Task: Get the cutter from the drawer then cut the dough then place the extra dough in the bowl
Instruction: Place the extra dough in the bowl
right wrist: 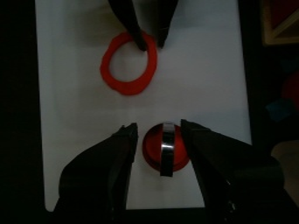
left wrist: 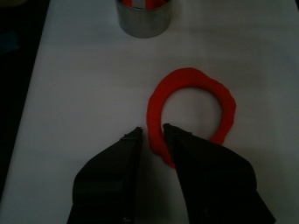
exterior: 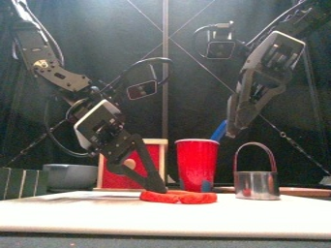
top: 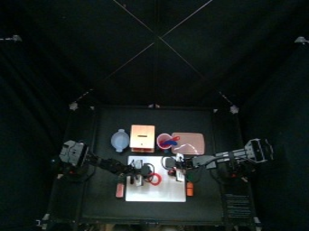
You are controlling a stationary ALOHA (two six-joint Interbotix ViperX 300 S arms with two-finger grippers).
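A red dough ring lies on the white cutting board. My left gripper has come down on the ring's near rim, its jaws still open astride that strip of dough; the front view shows its tips at the dough ring. To the right of the ring stands the round metal cutter, with red dough showing inside it in the right wrist view. My right gripper hangs open just above the cutter, one jaw on each side of the wire handle.
Behind the board stand the red cup, the wooden box with its red drawer front and the blue-grey bowl at the left. In the top view the bowl, box and cup line the board's far side.
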